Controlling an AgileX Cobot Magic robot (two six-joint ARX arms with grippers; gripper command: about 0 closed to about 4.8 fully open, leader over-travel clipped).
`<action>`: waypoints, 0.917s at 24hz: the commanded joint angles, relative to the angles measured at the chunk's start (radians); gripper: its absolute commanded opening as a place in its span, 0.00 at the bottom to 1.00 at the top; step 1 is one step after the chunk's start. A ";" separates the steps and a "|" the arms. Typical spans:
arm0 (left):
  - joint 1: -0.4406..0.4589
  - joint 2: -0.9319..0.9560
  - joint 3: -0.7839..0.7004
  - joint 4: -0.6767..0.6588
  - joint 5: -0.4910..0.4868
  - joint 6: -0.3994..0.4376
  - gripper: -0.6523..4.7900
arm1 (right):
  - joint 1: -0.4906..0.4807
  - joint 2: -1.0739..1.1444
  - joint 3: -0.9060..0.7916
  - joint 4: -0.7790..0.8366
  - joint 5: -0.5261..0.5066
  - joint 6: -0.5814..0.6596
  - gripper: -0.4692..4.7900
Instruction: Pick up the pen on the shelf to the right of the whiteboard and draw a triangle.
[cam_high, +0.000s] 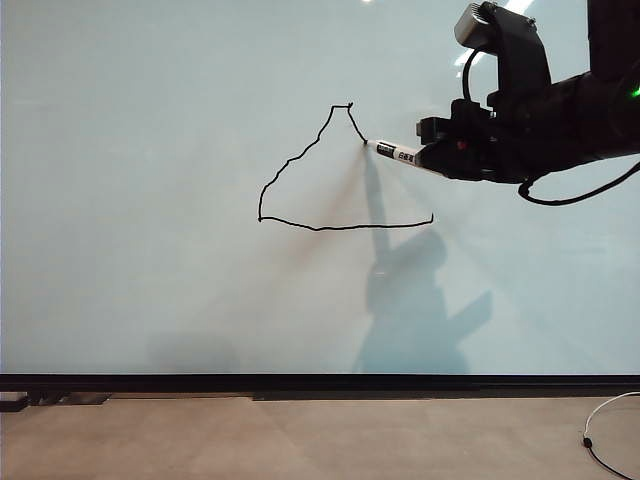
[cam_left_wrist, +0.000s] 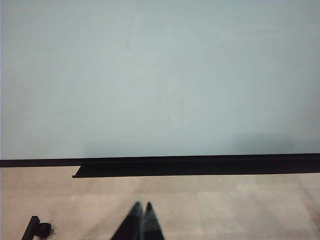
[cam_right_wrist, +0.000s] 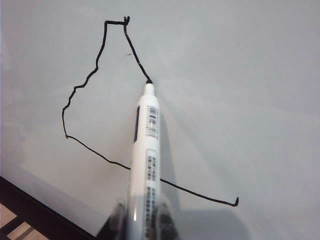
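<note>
The whiteboard (cam_high: 150, 200) fills most of the exterior view. On it stands a thin black triangle (cam_high: 300, 160) outline: wavy left side, flat apex, base line, and a short stretch of right side running down from the apex. My right gripper (cam_high: 432, 152) reaches in from the right and is shut on the pen (cam_high: 395, 153), a white marker with a black label. The pen's dark tip touches the board at the lower end of the right-side line (cam_right_wrist: 148, 81). The right gripper (cam_right_wrist: 142, 220) clamps the pen (cam_right_wrist: 147, 150) barrel. My left gripper (cam_left_wrist: 142, 206) is shut and empty, low in front of the board.
A black strip (cam_high: 320, 382) runs along the whiteboard's bottom edge, with a beige floor (cam_high: 300, 440) below. A white cable (cam_high: 605, 440) lies at the lower right. A small black fitting (cam_left_wrist: 37, 230) sits on the floor near the left gripper.
</note>
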 joint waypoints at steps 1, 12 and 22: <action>0.000 0.000 0.003 0.008 0.001 0.000 0.11 | -0.011 -0.003 -0.012 0.003 0.034 0.001 0.08; 0.000 0.000 0.003 0.008 0.000 0.000 0.11 | -0.033 -0.002 -0.045 0.007 0.054 0.001 0.08; 0.000 0.000 0.003 0.008 0.000 0.000 0.11 | -0.058 -0.002 -0.067 -0.006 0.058 0.002 0.08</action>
